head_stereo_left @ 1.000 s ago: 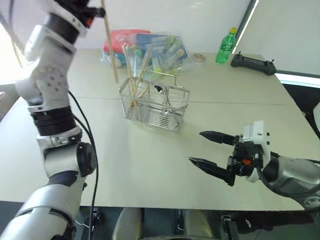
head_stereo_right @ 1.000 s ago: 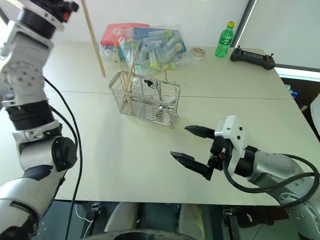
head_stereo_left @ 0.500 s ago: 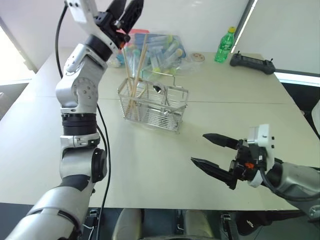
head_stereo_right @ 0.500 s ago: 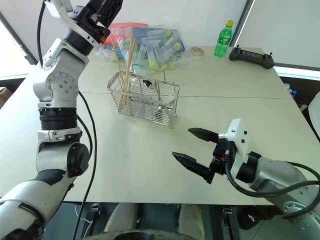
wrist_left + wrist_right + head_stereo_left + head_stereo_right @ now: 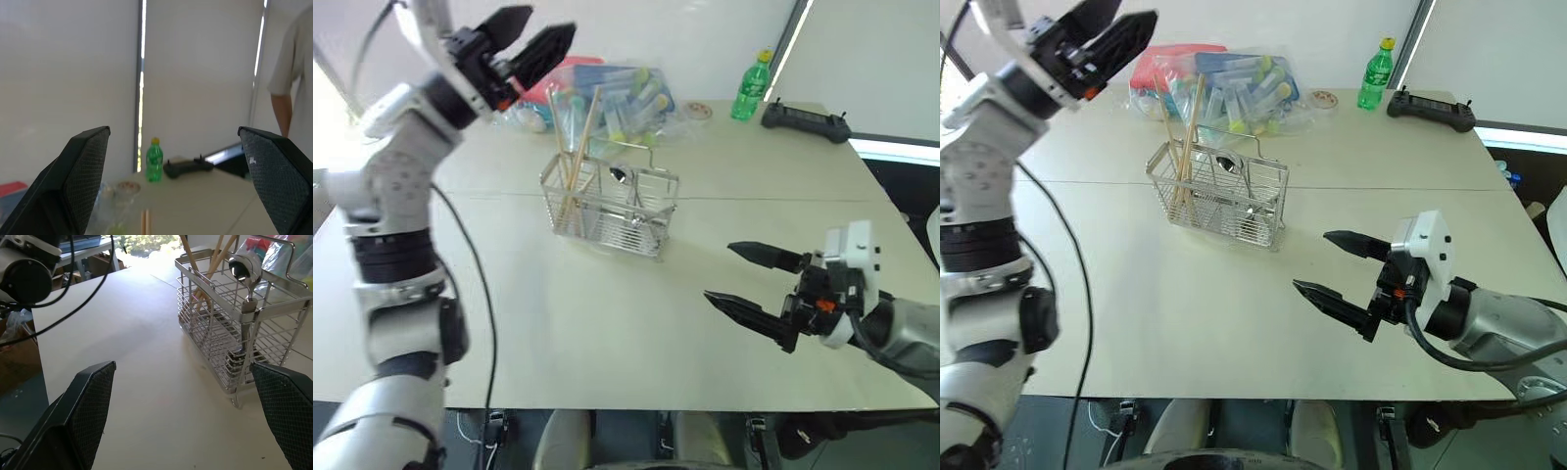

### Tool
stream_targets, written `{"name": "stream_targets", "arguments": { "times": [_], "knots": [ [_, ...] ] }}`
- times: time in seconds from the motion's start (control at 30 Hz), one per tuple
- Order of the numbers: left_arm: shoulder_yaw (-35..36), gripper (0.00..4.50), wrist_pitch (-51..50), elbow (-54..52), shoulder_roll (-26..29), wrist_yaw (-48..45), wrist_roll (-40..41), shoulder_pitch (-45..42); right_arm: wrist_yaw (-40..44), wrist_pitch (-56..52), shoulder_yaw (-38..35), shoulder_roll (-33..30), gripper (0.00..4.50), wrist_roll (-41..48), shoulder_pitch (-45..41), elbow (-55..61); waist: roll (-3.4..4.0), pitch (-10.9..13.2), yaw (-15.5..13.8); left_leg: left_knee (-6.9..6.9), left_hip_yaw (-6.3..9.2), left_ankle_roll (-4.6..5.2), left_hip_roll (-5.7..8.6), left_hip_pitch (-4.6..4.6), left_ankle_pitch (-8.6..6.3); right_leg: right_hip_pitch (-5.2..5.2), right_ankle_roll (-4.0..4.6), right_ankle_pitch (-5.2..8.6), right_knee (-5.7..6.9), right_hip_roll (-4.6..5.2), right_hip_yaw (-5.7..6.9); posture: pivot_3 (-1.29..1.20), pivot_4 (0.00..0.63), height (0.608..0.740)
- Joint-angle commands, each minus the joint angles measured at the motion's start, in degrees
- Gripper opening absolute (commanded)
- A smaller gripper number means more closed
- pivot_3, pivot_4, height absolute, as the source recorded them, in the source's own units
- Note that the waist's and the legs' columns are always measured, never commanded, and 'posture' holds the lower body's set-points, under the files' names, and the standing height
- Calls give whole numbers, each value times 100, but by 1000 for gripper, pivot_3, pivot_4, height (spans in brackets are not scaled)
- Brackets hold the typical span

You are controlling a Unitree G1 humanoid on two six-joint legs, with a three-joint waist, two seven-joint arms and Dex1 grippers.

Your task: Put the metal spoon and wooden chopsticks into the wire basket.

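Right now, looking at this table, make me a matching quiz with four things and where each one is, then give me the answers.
Things:
1. wooden chopsticks
2. metal spoon
3. green bottle
4. left claw

Places or states:
A. far edge of the table, beside the black controller
B. open, raised above the table
C. leaning in the wire basket
D. upright in the basket, bowl up

Pairs: 1-C, 2-D, 3-A, 4-B

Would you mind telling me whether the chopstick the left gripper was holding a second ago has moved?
Yes. It went from left of the wire basket down into it, joining the other wooden chopsticks, and the left gripper now hangs open above.
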State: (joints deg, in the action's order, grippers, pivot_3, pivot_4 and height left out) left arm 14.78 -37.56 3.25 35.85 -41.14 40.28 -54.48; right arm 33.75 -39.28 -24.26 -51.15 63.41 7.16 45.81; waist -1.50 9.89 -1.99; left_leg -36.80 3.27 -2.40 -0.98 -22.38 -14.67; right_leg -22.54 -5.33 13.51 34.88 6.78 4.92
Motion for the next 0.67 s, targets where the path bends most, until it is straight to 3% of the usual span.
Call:
{"name": "stream_targets", "arguments": {
  "times": [0.03,0.2,0.3,0.67],
  "knots": [
    [-56,4423,-364,-403,1034,-1326,216,431,95,53,-224,-103,4500,77,-99,-7,6,3,-2,2,-1,0,0,-1,0,-3,2,1,0,0,0,0,150,691],
    [-261,4423,86,-755,2673,-3353,-155,1811,261,26,-385,-248,4500,20,-206,-215,27,8,-35,12,-1,-3,-1,-8,-2,-1,10,3,-38,2,0,0,150,691],
    [-232,4423,259,-712,3215,-3804,-360,2335,299,22,-407,-309,4500,-32,-316,-312,39,14,-43,29,-12,-5,-2,-9,-2,-17,12,2,-81,6,0,0,150,691],
    [373,4423,-128,-1123,3301,-3596,-59,2756,281,-2,-274,-270,4500,-55,-727,-581,42,16,-13,83,-16,-1,-2,-11,0,-22,9,0,-74,2,0,0,150,691]
  ]
}}
